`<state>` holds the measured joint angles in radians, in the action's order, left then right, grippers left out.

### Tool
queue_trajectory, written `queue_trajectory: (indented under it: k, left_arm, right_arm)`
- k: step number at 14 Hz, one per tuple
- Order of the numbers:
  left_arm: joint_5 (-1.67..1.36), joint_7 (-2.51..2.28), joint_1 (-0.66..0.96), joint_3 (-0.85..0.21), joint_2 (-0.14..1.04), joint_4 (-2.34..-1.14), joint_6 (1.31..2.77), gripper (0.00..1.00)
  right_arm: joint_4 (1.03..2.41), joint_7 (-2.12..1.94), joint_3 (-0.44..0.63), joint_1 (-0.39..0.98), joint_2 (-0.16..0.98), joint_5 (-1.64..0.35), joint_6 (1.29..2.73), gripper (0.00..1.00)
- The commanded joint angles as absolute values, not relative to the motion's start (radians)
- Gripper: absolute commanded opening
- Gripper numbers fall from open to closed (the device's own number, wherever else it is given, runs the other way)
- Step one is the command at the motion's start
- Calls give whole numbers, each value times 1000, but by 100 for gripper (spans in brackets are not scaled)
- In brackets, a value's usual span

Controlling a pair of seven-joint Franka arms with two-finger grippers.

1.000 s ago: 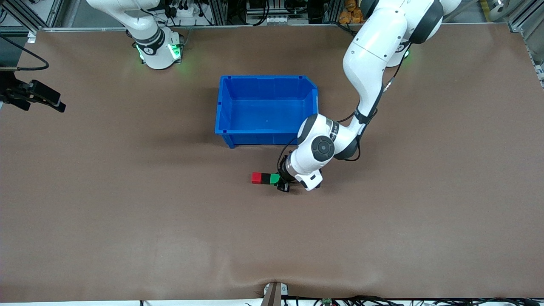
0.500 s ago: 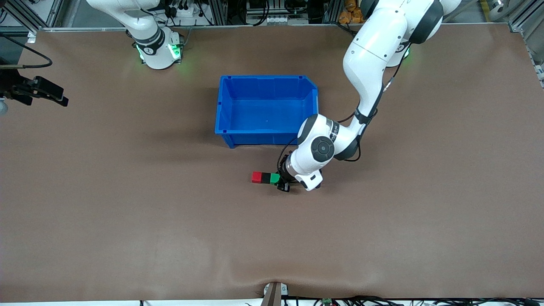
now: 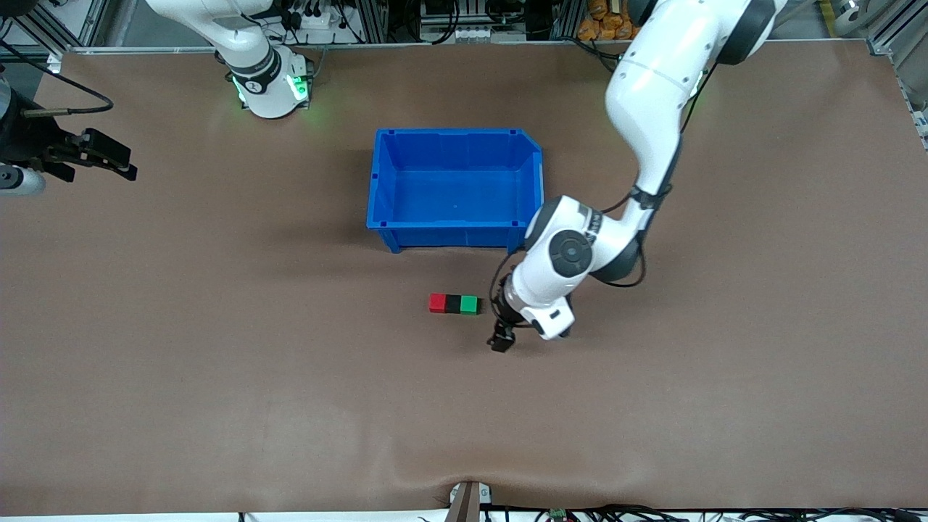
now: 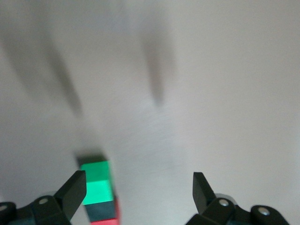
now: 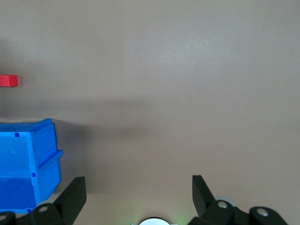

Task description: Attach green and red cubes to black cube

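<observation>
Lying outside open left fingers [image 4: 72, 192]: green cube [image 3: 469, 304]

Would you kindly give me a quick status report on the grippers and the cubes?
Left gripper open, off the green cube. Right gripper open, waiting at its table end. Red cube, black cube, green in one row, touching. Nothing in the way.

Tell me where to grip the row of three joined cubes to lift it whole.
Grip the black cube in the middle, coming straight down from above, fingers on its two free faces: the one toward the blue bin and the one toward the front camera. The red cube and green cube cover its other faces, so a centred hold probably balances.
</observation>
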<state>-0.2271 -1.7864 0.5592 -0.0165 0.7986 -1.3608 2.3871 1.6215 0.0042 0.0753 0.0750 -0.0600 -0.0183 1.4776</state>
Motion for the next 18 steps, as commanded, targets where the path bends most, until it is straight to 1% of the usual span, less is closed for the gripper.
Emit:
queue_trajectory:
  k: [1, 4, 7, 10, 11, 13, 14, 18]
  left_arm:
    - [-186, -1647, 517, -15, 692, -1390, 2310, 100]
    - [-184, -1475, 441, -15, 617, -1391, 2208, 100]
    - [-181, -1370, 364, -14, 551, -1393, 2108, 100]
    - [-111, -1292, 311, -15, 471, -1393, 2019, 100]
    - [-89, -1246, 287, -15, 439, -1393, 1975, 100]
    - [-87, -1136, 247, -14, 373, -1396, 1834, 100]
    - [-86, -1071, 203, -18, 342, -1394, 1786, 100]
    - [-87, -801, 98, -17, 247, -1391, 1659, 100]
  right_arm:
    - [1602, 5, 77, 77, -67, -9, 1467, 100]
    - [1586, 11, 77, 80, -67, -18, 1408, 100]
    - [1580, 6, 78, 78, -67, -14, 1404, 100]
    - [1582, 9, 81, 64, -63, -11, 1410, 100]
    - [1580, 11, 81, 64, -58, -14, 1414, 100]
    - [1580, 11, 81, 61, -58, -20, 1416, 100]
    - [1580, 11, 81, 58, -58, -20, 1416, 100]
    - [1578, 11, 83, 58, -57, -21, 1416, 100]
